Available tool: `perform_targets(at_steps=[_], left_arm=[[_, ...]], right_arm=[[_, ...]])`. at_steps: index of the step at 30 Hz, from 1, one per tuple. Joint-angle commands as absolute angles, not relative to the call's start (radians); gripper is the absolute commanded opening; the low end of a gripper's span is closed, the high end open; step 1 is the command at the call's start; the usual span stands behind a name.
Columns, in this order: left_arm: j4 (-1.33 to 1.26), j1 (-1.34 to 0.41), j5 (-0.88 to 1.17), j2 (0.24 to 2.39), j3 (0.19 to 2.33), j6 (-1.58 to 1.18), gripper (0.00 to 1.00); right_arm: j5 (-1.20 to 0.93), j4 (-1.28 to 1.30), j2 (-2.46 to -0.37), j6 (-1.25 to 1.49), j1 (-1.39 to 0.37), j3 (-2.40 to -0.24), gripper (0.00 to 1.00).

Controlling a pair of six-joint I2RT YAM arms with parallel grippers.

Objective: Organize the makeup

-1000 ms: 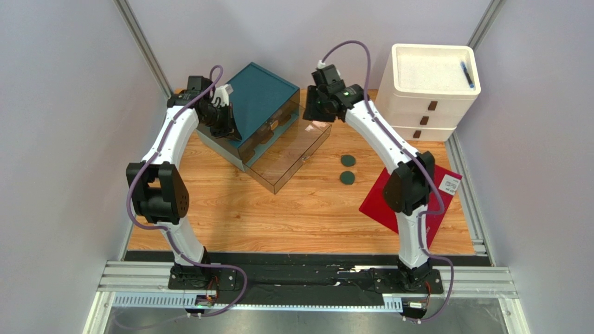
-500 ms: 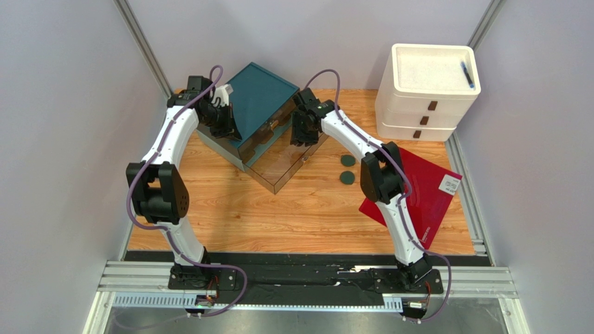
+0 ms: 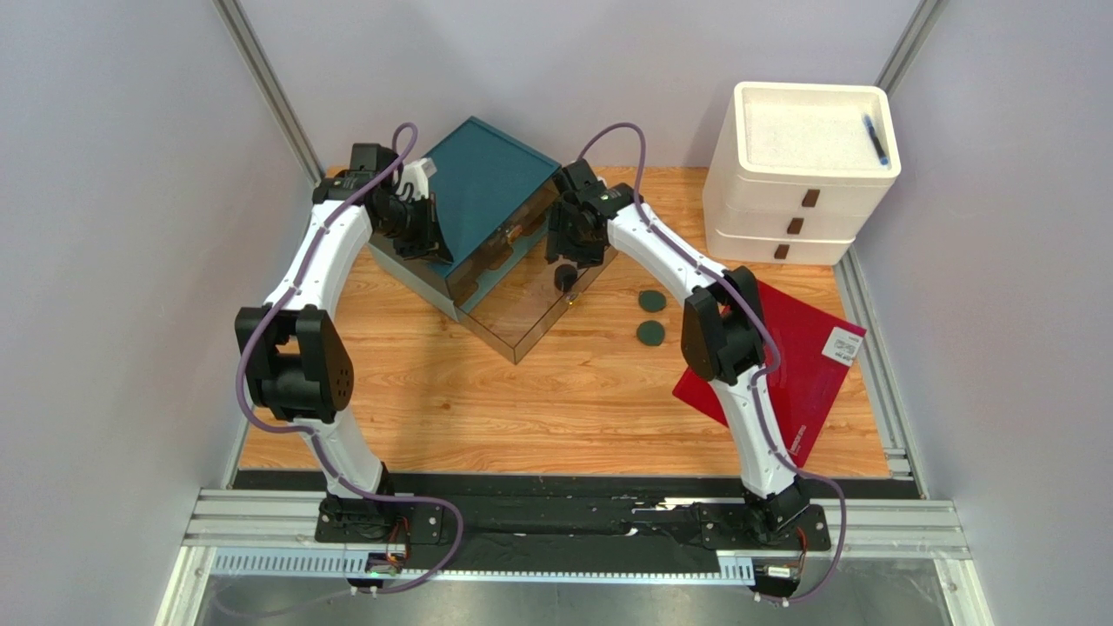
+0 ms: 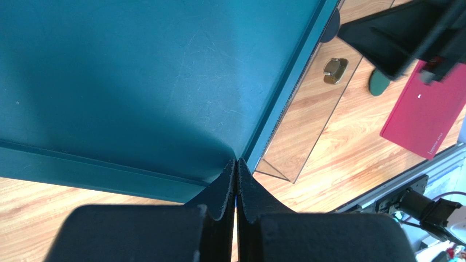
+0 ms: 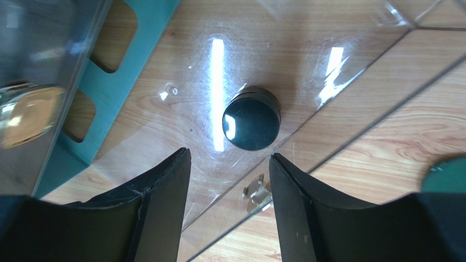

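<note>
A dark round compact (image 5: 251,118) lies on the floor of the pulled-out clear drawer (image 3: 523,320); it also shows in the top view (image 3: 564,277). My right gripper (image 5: 229,164) hangs open and empty just above it (image 3: 571,241). Two more dark-green compacts (image 3: 651,301) (image 3: 649,334) lie on the table right of the drawer. A gold handle sits on the organizer's closed upper drawer. My left gripper (image 4: 236,164) is shut at the corner of the teal top (image 4: 137,82) of the organizer (image 3: 490,183). No bottles or tubes show.
A flat red sheet (image 3: 784,365) lies at the right front under the right arm. A white drawer unit (image 3: 797,170) stands at the back right with a blue pen (image 3: 874,137) on top. The drawer's gold handle (image 5: 256,194) sits below the right fingers.
My right gripper came down over the open drawer; a compact now lies in the drawer below it. The left arm held still.
</note>
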State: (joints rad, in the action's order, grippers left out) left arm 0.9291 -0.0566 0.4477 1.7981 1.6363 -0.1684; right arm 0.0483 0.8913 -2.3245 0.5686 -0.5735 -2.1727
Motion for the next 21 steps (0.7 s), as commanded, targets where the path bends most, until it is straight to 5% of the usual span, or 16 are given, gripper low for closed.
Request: perform_targets(at_steps=[1, 9, 21], left_arm=[[1.149, -0.069, 0.288, 1.907, 1.520, -0.100, 0.00], [1.140, -0.069, 0.291, 1.891, 1.496, -0.100, 0.00], [1.134, -0.069, 0.308, 1.884, 1.488, -0.098, 0.00]], right_arm=[[0.141, 0.838, -2.116, 0.580, -0.569, -2.120, 0.58], [0.238, 0.782, -1.913, 0.609, -0.511, -1.781, 0.56], [0.279, 0.827, -2.045, 0.598, -0.436, -1.681, 0.56]])
